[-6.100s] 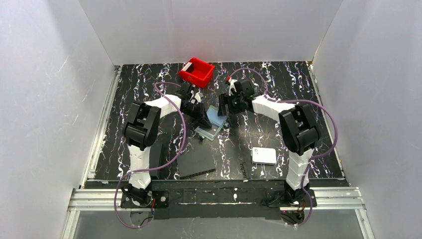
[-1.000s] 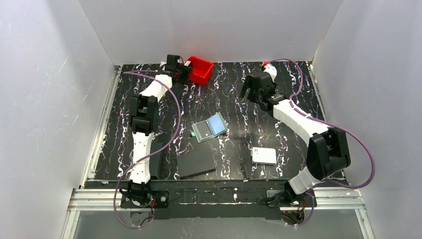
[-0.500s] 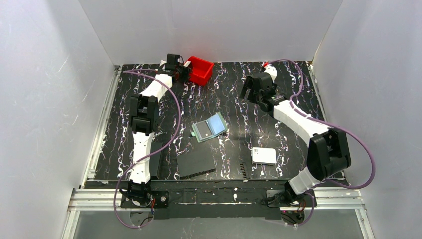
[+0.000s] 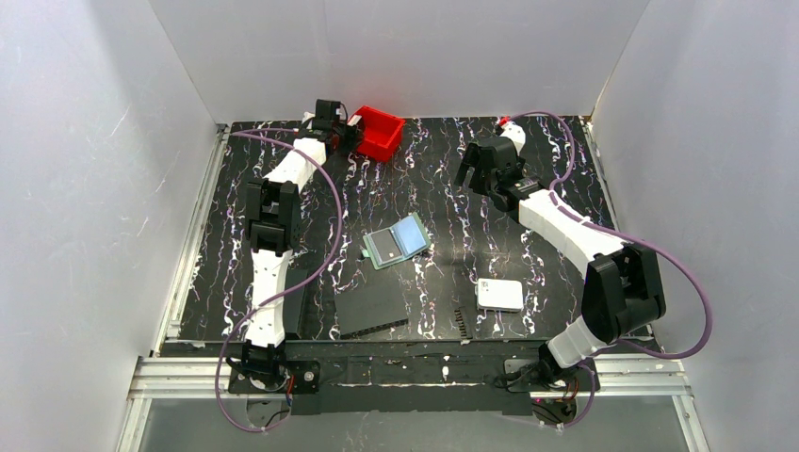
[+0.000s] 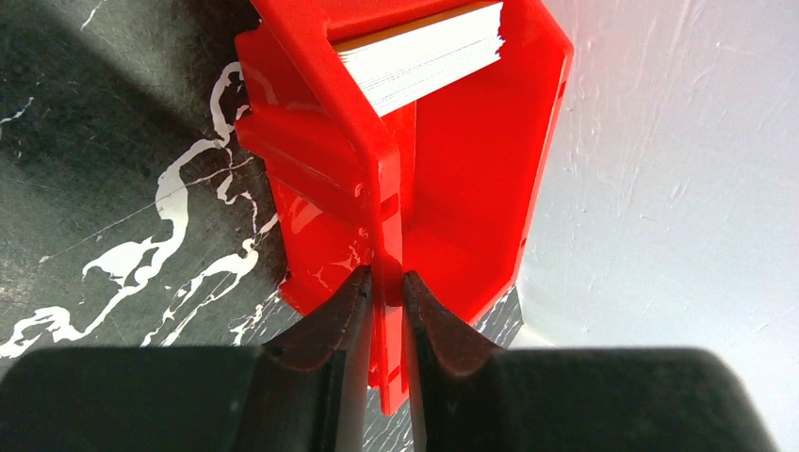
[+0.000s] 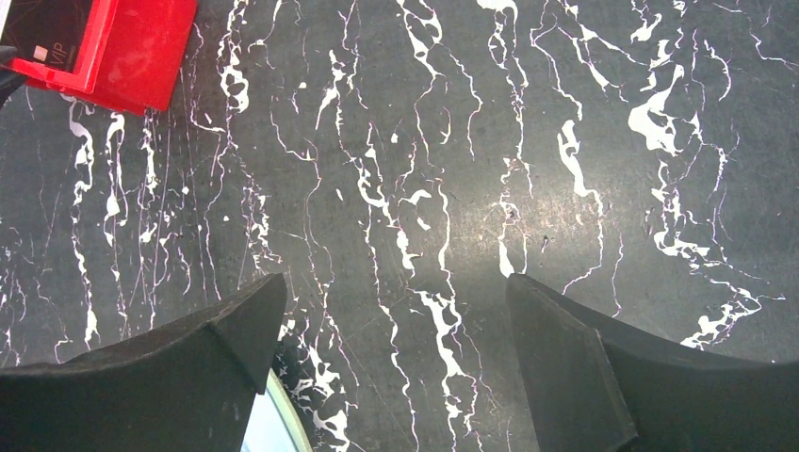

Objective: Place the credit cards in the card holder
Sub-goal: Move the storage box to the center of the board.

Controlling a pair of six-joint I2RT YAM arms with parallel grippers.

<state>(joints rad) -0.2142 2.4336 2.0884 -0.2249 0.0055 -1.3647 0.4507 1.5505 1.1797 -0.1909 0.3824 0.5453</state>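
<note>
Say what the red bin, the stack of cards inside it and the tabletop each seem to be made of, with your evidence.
The red bin: probably moulded plastic, glossy; highlights on smooth walls. The cards: thin white-edged sheets, plastic or card, unclear. The tabletop: black with white marble-like veins, dull sheen; perhaps printed laminate.

Credit cards stacked in the red bin, card holder open on the bench
The cards form a neat white-edged stack with an orange top edge, set against one end of the bin. The grey-green holder lies flat mid-bench with a pale bluish pocket facing up, well apart from them.
</note>
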